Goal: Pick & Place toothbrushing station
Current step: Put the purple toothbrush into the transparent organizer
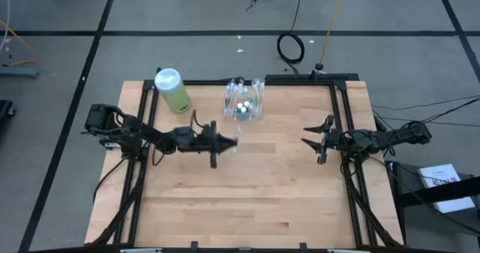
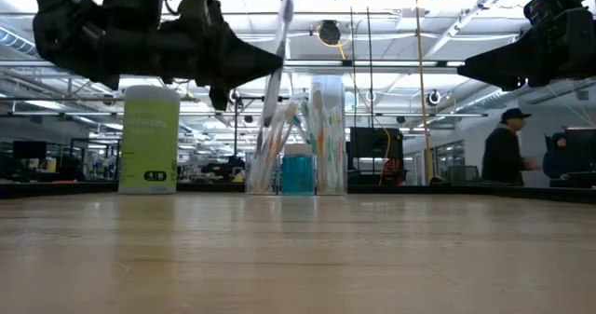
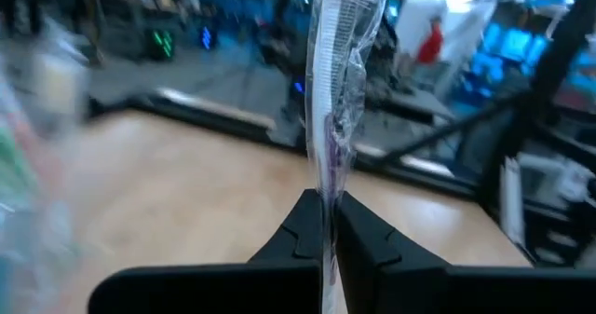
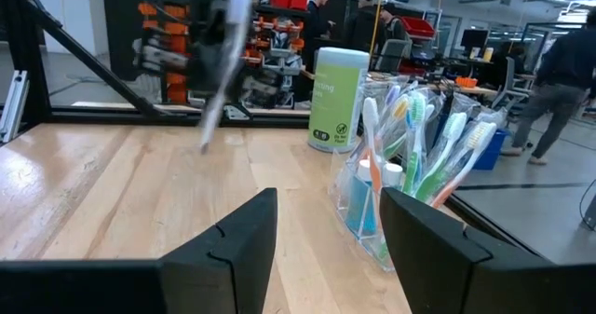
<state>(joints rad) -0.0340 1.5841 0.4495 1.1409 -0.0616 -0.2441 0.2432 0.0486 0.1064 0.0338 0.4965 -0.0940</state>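
Bare wood fills the near part of the table (image 1: 247, 200), and everything of interest sits toward its far edge. Take the toothbrushing station (image 1: 245, 100) as the landmark: a small clear holder, upright, packed with toothbrushes and a blue tube, standing at the far edge near the middle. Just to its left, apart from it, stands a light-green bottle (image 1: 172, 89) with a white cap.

Left of the station and nearer the viewer, the left gripper (image 1: 225, 141) hangs above the table with its fingers clenched on a slim wrapped item (image 3: 333, 90), which looks like a toothbrush in clear packaging, though the wrapper blurs what is inside. Its long axis stands close to vertical, leaning slightly, rising out of the pinch.

Well to the right of the station, the right gripper (image 1: 307, 137) waits with its fingers spread and nothing between them.

By my reading, the wrapped item is to go into the station. What matters is that the station lies beyond and a little to the right of the left gripper, and this arm is the nearer of the two. The item is already roughly parallel to the upright compartments, so the move calls for carrying it over an opening and lowering it end first, clear of the brushes crowding the holder.
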